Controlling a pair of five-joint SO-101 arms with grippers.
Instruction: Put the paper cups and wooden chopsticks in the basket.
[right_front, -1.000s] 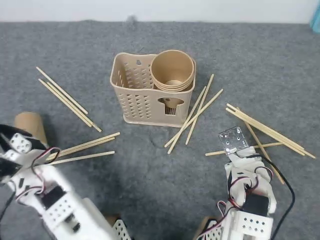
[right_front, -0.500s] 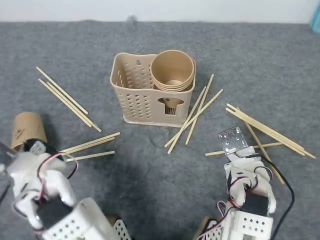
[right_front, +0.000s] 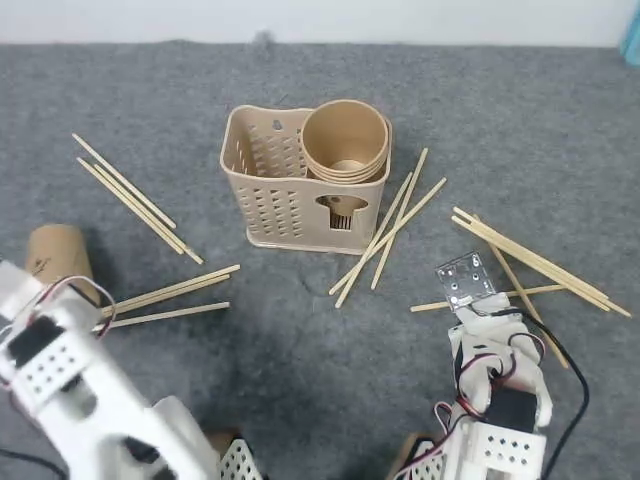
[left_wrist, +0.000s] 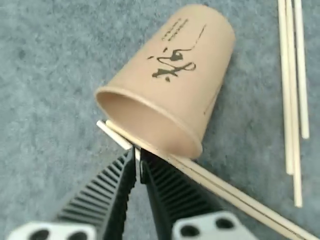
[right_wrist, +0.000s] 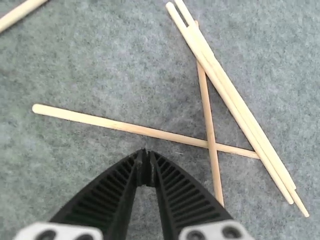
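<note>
1. High view: the basket (right_front: 290, 205) stands upright on the grey mat (right_front: 500, 120), well ahead of both arms, with a stack of paper cups (right_front: 345, 140) in its right part. The left arm (right_front: 60, 370) is at the near left. Just past its front end a loose paper cup (right_front: 58, 250) lies on its side. The right arm (right_front: 495, 365) is at the near right, and the right-hand chopsticks (right_front: 530, 258) are scattered just ahead of it. More chopsticks (right_front: 390, 228) lie between that arm and the basket.
2. Left wrist view: the left gripper (left_wrist: 136, 157) has its jaws drawn together with a thin slit between them. It is not clear whether anything is pinched. The loose paper cup lies just ahead of the tips, its mouth towards them. A pair of chopsticks (left_wrist: 225, 192) runs under the cup's rim, and the pair passes across right at the tips.
3. Right wrist view: the right gripper (right_wrist: 146, 159) is closed and empty, low over the mat. A single chopstick (right_wrist: 125, 127) lies crosswise just ahead of its tips, and a crossing stick (right_wrist: 207, 120) passes over it.
</note>
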